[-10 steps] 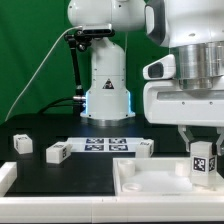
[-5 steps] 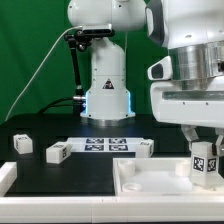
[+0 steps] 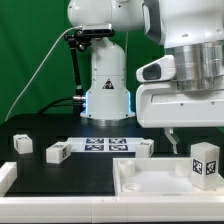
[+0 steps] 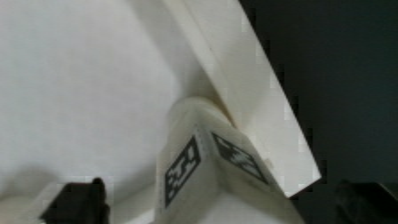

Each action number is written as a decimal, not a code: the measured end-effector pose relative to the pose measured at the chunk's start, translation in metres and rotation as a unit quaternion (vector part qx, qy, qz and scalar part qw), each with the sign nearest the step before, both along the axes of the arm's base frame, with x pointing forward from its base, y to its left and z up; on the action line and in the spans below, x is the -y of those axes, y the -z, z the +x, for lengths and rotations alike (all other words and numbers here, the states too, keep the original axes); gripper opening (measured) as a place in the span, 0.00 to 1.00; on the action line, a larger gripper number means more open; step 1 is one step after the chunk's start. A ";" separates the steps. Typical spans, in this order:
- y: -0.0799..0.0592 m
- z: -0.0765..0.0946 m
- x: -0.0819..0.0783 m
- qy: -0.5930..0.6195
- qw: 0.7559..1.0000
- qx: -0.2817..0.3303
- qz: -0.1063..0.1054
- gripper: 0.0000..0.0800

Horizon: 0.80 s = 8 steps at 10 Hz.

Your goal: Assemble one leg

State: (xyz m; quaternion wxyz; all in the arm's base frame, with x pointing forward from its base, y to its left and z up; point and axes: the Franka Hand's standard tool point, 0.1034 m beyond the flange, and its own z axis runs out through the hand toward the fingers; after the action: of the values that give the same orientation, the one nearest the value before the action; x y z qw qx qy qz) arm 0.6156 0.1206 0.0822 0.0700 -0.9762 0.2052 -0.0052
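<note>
The leg [image 3: 205,164], a small white block with black-and-white tags, stands upright on the large white tabletop [image 3: 150,180] at the exterior view's right. My gripper [image 3: 197,140] is open just above it, one finger [image 3: 170,138] hanging to the leg's left without touching it. In the wrist view the leg [image 4: 214,160] stands on the tabletop [image 4: 89,80] between my two dark fingers [image 4: 75,200], with a gap on each side. My gripper [image 4: 214,208] holds nothing.
Three more white legs lie on the black table: one [image 3: 58,152], one [image 3: 22,143] and one [image 3: 145,147]. The marker board [image 3: 105,145] lies between them. The robot base [image 3: 105,90] stands behind. A white part [image 3: 5,176] shows at the left edge.
My gripper has opened and let go of the leg. The leg stays upright on the tabletop.
</note>
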 end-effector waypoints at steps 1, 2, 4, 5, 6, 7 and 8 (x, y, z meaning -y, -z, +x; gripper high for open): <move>-0.001 0.003 0.000 -0.043 0.999 0.008 -0.002 0.81; -0.001 0.003 0.000 -0.106 0.994 0.016 -0.007 0.81; -0.002 0.005 -0.003 -0.215 0.975 0.032 -0.036 0.81; -0.002 0.005 0.000 -0.275 0.960 0.039 -0.045 0.81; -0.001 0.006 0.001 -0.325 0.943 0.046 -0.053 0.81; -0.001 0.006 0.001 -0.348 0.935 0.048 -0.055 0.81; -0.001 0.006 0.002 -0.391 0.917 0.052 -0.058 0.81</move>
State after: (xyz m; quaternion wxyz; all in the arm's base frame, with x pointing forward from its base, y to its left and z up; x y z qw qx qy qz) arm 0.6221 0.1190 0.0836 0.0206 -0.9793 -0.1974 -0.0398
